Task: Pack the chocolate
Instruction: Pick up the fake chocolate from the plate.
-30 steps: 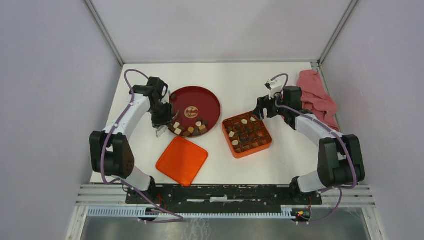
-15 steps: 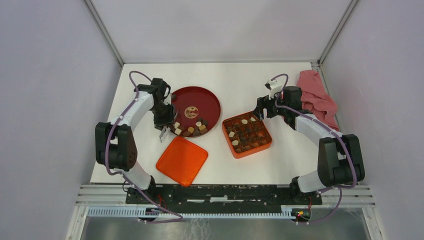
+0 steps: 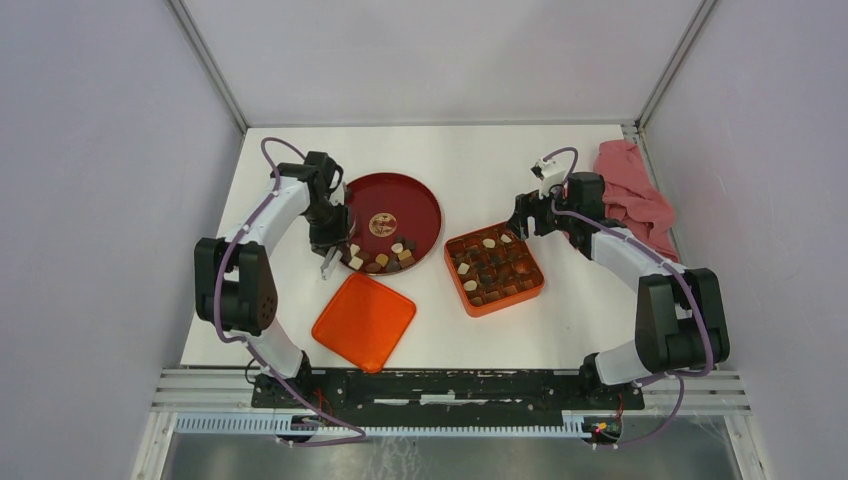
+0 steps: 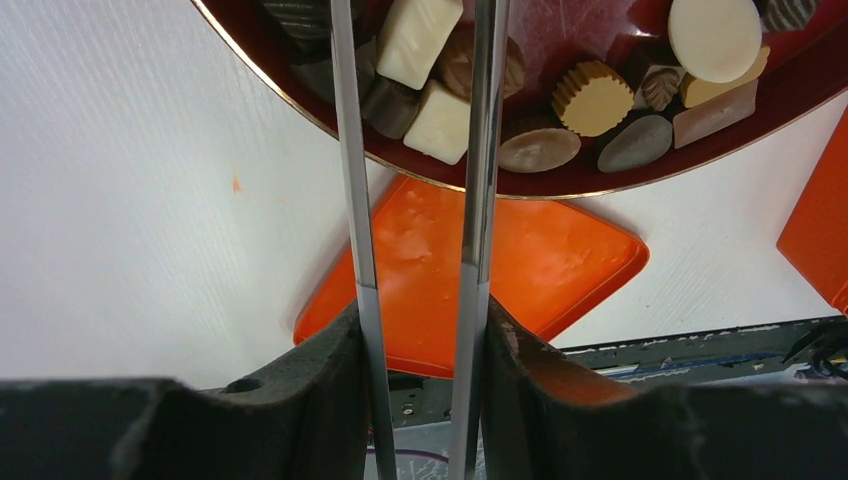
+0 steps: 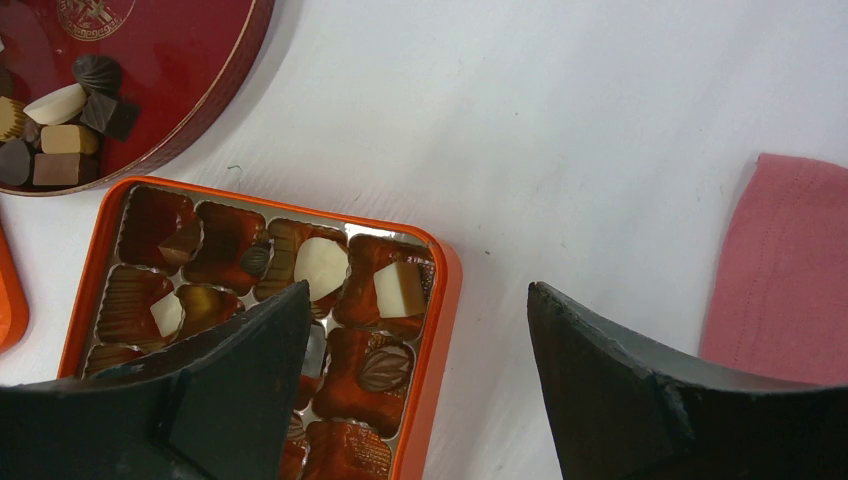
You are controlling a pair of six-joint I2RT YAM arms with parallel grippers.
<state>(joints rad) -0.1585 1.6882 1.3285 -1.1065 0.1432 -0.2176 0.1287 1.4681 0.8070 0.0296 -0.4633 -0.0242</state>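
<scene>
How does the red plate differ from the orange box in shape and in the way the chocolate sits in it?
The red plate is round and dark red; the orange box is square and bright orange. The plate holds chocolate pieces loose, bunched at its near edge; the box keeps them apart in moulded compartments. Both rest on the white table.

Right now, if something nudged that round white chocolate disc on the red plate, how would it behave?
Probably rigid: the white disc keeps a crisp rim. It rests against neighbouring pieces, so a nudge may tip or slide it. The glossy red plate likely lets it skid.
</scene>
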